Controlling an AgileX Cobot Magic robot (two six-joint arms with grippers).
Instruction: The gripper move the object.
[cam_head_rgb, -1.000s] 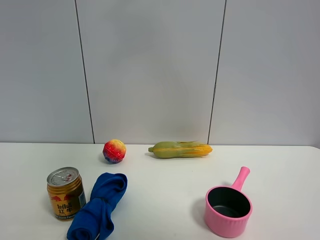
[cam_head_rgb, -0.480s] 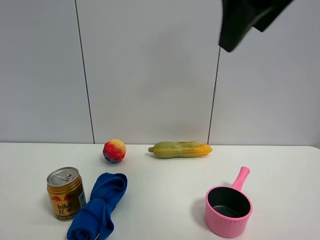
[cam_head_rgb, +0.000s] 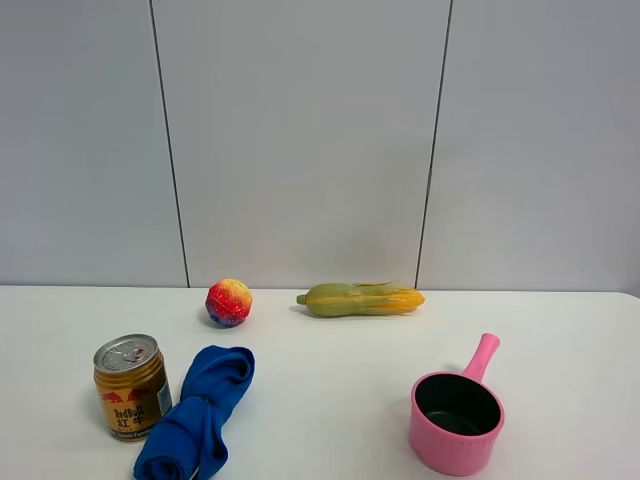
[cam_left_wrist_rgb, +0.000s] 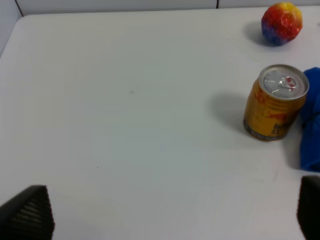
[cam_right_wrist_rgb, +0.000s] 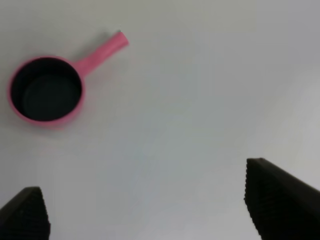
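The gold-yellow can stands upright at the front left of the white table, touching a blue cloth on its right. In the left wrist view the can stands well ahead of my left gripper, which is open and empty with its fingertips far apart. My right gripper is open and empty above bare table, far from the can. Neither gripper shows in the exterior high view.
A red-yellow ball and a yellow-green corn cob lie near the back wall. A pink saucepan stands at the front right and also shows in the right wrist view. The blue cloth lies beside the can.
Half a second ago a black arm part showed at the top right of the exterior high view; it is now out of view. The objects on the table have not moved.
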